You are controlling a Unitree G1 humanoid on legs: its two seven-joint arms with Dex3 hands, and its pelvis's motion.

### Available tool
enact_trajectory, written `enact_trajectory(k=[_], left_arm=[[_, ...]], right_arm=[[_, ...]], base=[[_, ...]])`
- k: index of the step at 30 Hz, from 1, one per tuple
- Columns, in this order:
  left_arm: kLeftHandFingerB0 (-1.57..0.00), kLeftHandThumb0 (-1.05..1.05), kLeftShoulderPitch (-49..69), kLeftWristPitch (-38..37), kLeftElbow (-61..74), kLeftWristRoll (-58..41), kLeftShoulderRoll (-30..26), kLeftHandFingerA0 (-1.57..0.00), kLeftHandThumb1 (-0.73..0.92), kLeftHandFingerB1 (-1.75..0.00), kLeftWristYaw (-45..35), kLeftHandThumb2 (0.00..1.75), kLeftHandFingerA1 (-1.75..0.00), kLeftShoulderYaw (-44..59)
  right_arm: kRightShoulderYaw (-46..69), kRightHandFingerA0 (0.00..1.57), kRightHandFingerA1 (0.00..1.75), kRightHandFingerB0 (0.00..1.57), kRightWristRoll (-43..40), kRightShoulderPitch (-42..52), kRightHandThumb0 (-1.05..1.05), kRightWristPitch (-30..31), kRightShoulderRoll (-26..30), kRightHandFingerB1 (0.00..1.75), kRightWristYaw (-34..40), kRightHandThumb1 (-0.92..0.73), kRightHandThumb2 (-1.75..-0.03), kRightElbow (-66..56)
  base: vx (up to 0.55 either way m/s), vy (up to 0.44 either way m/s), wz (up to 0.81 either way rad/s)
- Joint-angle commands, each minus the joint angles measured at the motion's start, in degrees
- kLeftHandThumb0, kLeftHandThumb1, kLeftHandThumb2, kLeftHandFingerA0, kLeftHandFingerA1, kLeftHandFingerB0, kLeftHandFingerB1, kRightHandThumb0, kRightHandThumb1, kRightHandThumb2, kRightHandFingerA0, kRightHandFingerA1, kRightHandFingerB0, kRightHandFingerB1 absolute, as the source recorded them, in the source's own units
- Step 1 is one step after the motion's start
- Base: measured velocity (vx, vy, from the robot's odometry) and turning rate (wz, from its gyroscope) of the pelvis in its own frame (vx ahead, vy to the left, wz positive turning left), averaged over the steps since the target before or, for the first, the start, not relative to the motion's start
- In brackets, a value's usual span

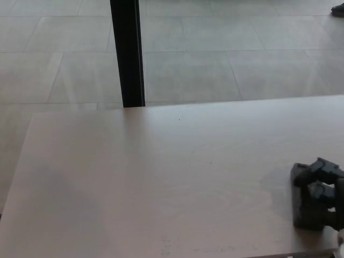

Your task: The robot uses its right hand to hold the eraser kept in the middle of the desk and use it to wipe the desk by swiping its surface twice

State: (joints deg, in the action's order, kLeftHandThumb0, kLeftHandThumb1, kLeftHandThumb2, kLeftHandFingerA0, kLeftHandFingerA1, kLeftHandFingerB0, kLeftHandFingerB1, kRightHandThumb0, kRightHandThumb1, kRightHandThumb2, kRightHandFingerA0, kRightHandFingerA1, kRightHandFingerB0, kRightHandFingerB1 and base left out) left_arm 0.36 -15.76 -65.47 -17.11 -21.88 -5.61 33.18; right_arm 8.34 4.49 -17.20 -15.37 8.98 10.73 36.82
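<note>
Head view, looking down across a pale wooden desk [161, 183] toward a floor of large grey tiles [215, 59]. The desk fills the lower part of the frame; its far edge runs from about nine o'clock up toward three o'clock, rising slightly to the right.

Right hand [322, 188] — black, entering at roughly four o'clock near the desk's right edge. Its thick fingers [321, 171] are curled down over a dark block-shaped object, the eraser [302, 201], which rests flat on the desk surface. The hand is closed on the eraser, with the fingers lying on its top and the dark body of the eraser showing to the left of and below them. Hand and eraser are of nearly the same dark tone, so the exact line where one ends and the other begins is hard to make out.

Left hand — does not appear in the frame.

A black vertical post [128, 54] stands behind the desk at about eleven o'clock, its lower end meeting the desk's far edge. At one o'clock, in the far upper right corner, a small dark shape [338, 9] sits on the tiles; it is the toe of a dark shoe. A small white patch [340, 236] shows at the right edge near five o'clock, just beside the eraser.
</note>
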Motion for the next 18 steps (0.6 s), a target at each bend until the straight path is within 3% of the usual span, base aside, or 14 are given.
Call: enact_trajectory(k=[1,2,5,6,7,15,16,18], left_arm=[[-0.47,-0.72,0.5,-0.5,0.7,-0.9,-0.3,-0.51,0.76,-0.74,0.6,0.63,-0.92,0.4],[-0.48,-0.71,0.4,-0.6,0.5,-0.9,-0.4,-0.51,0.77,-0.75,0.5,0.63,-0.92,0.4],[-0.54,-0.72,0.6,-0.9,0.1,-0.8,-0.2,-0.54,0.76,-0.81,1.3,0.62,-0.95,0.5],[-0.54,-0.72,0.3,-0.8,-0.8,-1.1,-0.4,-0.55,0.75,-0.82,1.0,0.63,-0.97,0.8],[-0.57,-0.73,0.3,-0.7,-0.7,-1.0,-0.3,-0.58,0.74,-0.84,1.8,0.62,-0.98,0.8],[-0.51,-0.74,1.3,-0.9,0.3,-0.1,-0.6,-0.54,0.76,-0.75,1.5,0.63,-0.91,0.1],[-0.50,-0.73,1.4,-0.8,0.4,0.0,-0.6,-0.53,0.76,-0.75,1.5,0.64,-0.93,0.0],[-0.51,-0.72,1.3,-0.7,0.5,-0.2,-0.5,-0.54,0.76,-0.77,1.5,0.63,-0.93,0.1]], right_arm=[[6.3,1.02,1.75,0.89,-4.2,1.4,-0.25,5.2,5.5,1.54,-0.6,-0.43,-1.20,7.6],[6.9,1.26,1.40,1.06,-4.3,1.1,-0.33,5.1,5.9,1.27,-0.3,-0.44,-1.14,8.5],[8.6,1.25,1.39,1.07,-4.7,0.0,-0.32,5.7,7.5,1.27,0.0,-0.44,-1.13,11.6],[8.7,0.98,1.75,0.88,-4.4,0.0,-0.26,6.1,8.1,1.52,0.5,-0.45,-1.17,12.0],[9.6,1.25,1.39,1.03,-5.2,-0.2,-0.33,6.0,8.2,1.24,0.6,-0.46,-1.15,12.6],[11.4,1.27,1.40,1.02,-6.3,0.1,-0.29,2.9,9.0,1.23,0.8,-0.45,-1.14,16.2],[11.3,1.03,1.70,0.88,-6.3,0.1,-0.17,2.7,8.8,1.40,0.9,-0.47,-1.17,16.1],[11.3,1.04,1.71,0.88,-6.8,0.0,-0.17,2.7,8.5,1.40,0.4,-0.49,-1.13,16.1]], base=[[0.00,0.000,0.00],[0.00,0.000,0.00],[0.00,0.000,0.00],[0.00,0.000,0.00],[0.00,0.000,0.00],[0.00,0.000,0.00],[0.00,0.000,0.00],[0.00,0.000,0.00]])
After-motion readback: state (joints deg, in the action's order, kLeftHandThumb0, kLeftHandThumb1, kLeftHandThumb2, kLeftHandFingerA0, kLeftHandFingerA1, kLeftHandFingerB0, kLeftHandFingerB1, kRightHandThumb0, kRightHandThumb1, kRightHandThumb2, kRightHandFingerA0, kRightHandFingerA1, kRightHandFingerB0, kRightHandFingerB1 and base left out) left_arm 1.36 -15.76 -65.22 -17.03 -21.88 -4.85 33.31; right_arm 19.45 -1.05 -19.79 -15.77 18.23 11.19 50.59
